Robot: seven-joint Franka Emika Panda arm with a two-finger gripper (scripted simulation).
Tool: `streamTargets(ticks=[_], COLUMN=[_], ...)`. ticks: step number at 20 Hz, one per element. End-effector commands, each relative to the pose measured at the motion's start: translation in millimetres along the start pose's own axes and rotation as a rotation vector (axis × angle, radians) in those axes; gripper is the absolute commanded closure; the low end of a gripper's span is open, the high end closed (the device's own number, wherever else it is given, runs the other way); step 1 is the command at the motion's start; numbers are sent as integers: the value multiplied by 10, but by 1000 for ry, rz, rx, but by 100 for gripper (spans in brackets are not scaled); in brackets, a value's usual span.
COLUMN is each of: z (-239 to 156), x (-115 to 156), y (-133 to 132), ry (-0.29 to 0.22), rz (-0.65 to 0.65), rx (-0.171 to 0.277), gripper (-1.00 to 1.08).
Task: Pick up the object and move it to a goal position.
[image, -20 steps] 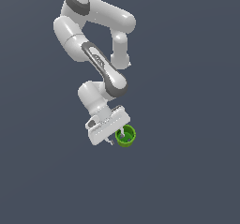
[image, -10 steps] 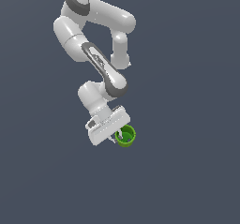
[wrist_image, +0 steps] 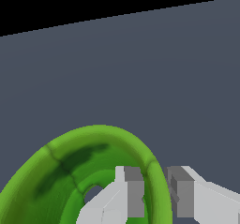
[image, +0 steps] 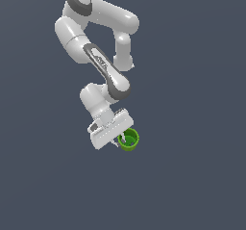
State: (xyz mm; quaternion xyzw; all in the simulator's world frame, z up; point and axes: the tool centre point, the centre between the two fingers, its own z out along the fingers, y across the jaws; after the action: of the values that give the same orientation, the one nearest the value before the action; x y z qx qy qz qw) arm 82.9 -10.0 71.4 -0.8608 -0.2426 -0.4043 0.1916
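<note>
Gripper (wrist_image: pixel 153 197) straddles the green cup's (wrist_image: pixel 93 171) wall: one finger (wrist_image: pixel 129 195) inside the bowl, the other finger outside, rim wall between them. Fingers sit narrowly apart, both pads at or almost at the wall; whether they're actually squeezing it, can't tell.

The wrist view best shows that straddle, plus the thick rim, the darker green interior and shadows inside the bowl.

Exterior view gives context instead: gripper (image: pixel 121 140) at the end of the white Panda arm (image: pixel 98 60), pointed down, cup (image: pixel 129 139) at about 4 o'clock from the hand body, right at the fingertips. A pale fingertip shows inside the cup mouth. The blue-grey floor (image: pixel 192 176) surrounds it; cup-to-floor contact can't be read.
</note>
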Motion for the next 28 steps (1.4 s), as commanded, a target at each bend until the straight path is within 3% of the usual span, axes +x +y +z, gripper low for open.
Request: streamTargets(ticks=[1, 10, 22, 28], z=[-17, -278, -939, -1154], x=[-1, -39, -124, -146], y=[24, 378, 1314, 1646], ry=[0, 0, -1, -1], rz=[0, 0, 0, 0], rx=[-1, -1, -1, -1], gripper=[108, 108, 108, 108])
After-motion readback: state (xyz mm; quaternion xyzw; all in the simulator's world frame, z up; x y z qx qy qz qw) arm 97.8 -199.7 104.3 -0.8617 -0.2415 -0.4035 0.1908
